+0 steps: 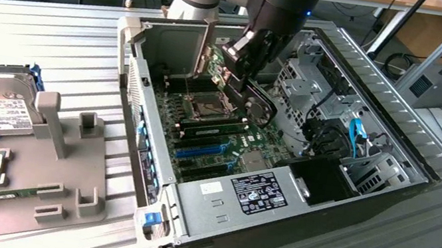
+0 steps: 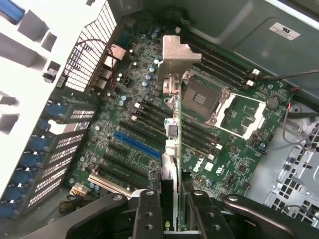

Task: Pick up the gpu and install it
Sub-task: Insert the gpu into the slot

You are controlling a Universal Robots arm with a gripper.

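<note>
The gpu, a thin flat green circuit card with a small round black fan and a silver metal end bracket, hangs inside the open case, above the board and, as far as can be judged, clear of every slot; the arm's black two-fingered gripper is clenched on the card's middle, one finger on each face.

Black and silver steel computer case lies on its side on the slatted metal table, open side up; grey moulded parts tray sits well apart, toward the exterior view's left.

Green motherboard covers the case floor; long blue expansion slot lies among black slots, near the vented rear wall; square silver processor socket lies just beyond the card.

Step in hand, by judgement: bringing the card over its slot.

- Wrist view shows the card edge-on, useful for sighting it against the slot line; whether card and slot are parallel cannot be told.
- Bracket should meet the rear wall's opening, not its grille.
- Descent wants to be straight and slow; a tilted card risks jamming or scraping the nearby capacitors.
- Grip looks narrow; side load could twist the card.
</note>
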